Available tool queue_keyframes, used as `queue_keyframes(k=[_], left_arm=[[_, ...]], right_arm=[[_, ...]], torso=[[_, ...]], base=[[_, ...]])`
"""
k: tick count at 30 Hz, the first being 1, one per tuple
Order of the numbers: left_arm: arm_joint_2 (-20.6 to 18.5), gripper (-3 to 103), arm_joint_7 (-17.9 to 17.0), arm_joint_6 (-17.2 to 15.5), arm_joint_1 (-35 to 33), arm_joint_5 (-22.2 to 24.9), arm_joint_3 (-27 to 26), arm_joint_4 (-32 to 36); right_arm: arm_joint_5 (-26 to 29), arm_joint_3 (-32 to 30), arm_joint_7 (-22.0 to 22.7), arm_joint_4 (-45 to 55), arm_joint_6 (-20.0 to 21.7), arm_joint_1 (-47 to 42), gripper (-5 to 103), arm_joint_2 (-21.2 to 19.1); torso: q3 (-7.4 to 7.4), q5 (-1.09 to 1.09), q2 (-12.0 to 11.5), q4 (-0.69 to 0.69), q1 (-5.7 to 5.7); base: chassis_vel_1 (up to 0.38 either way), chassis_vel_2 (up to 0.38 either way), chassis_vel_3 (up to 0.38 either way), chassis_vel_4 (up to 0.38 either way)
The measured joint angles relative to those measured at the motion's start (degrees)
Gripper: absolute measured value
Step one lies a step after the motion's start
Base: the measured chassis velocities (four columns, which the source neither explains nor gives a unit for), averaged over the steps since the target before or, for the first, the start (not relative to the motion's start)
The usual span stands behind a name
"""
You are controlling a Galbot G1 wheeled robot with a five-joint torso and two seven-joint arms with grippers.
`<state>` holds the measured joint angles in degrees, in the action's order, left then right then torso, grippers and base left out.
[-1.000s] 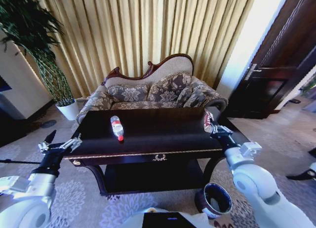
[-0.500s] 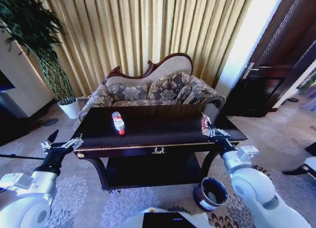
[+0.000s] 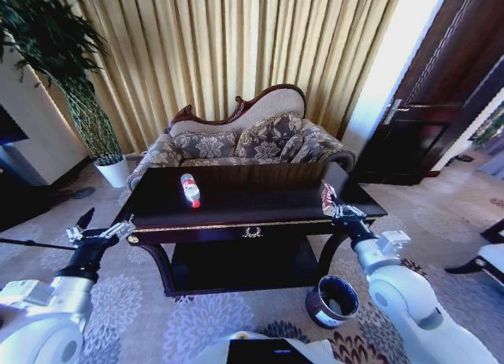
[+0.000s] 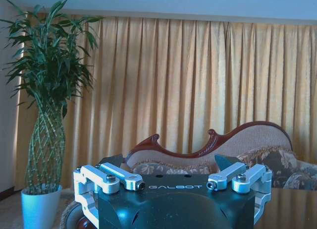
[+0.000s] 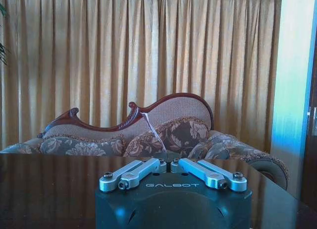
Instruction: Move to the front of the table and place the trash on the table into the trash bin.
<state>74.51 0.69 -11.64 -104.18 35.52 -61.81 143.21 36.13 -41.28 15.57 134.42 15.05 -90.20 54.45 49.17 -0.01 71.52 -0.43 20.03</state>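
The dark-brown table (image 3: 260,218) stands straight ahead with a clear bottle (image 3: 189,190), red at label and cap, lying on its left half. Over the table's right front corner, my right gripper (image 3: 329,205) is shut on a small red-and-white wrapper (image 3: 327,194). In the right wrist view that gripper (image 5: 166,162) has its fingers together, and a thin pale edge of the wrapper (image 5: 152,127) rises from between them. The round dark trash bin (image 3: 331,301) stands on the carpet below my right arm. My left gripper (image 3: 102,232) (image 4: 170,162) hangs open and empty beside the table's left front corner.
A patterned sofa (image 3: 244,143) stands close behind the table, before gold curtains. A tall plant in a white pot (image 3: 114,172) is at the back left. A dark door (image 3: 441,104) is at the right, and a dark furniture leg (image 3: 472,263) is at the right edge.
The whole picture has shifted: the table and the bin now sit a little farther off and more to the left. Both grippers keep their pose, the right still holding the wrapper.
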Motion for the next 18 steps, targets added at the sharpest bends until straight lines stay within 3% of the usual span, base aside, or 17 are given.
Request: queue_keyframes(k=[18], left_arm=[[-1.2, 100, -0.2, -0.2, 1.2, 0.8, 0.2, 0.0]], right_arm=[[-2.3, 3.0, -0.1, -2.1, 0.5, 1.8, 0, 0.5]], torso=[[0.0, 0.0, 0.0, 0.0, 0.01]], base=[[0.108, -0.103, -0.109, 0.105]])
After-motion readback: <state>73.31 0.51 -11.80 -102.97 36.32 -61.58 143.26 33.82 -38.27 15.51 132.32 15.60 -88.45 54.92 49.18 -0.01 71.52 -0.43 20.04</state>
